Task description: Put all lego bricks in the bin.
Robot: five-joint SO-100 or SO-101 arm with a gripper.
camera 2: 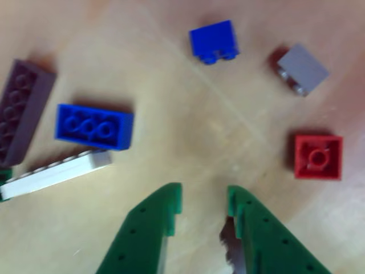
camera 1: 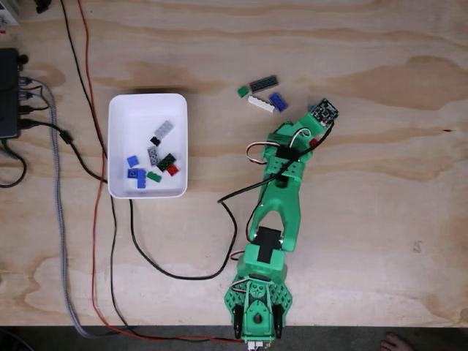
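Green gripper (camera 2: 204, 208) fingers stand a little apart, hovering over a dark brick in the other view. Ahead of the tips there lie a small blue brick (camera 2: 214, 41), a grey one (camera 2: 303, 69) and a red square plate (camera 2: 318, 156); off to the left sit a longer blue brick (camera 2: 93, 126), a white bar (camera 2: 54, 174) just beside it and a dark long brick (camera 2: 23, 109). From above, the fixed view shows the arm (camera 1: 281, 194) reaching toward that scatter, while the white bin (camera 1: 146, 108) sits well apart to the left, holding several bricks (camera 1: 152, 162) already. Cables (camera 1: 95, 190) trail across the plywood table (camera 1: 365, 219).
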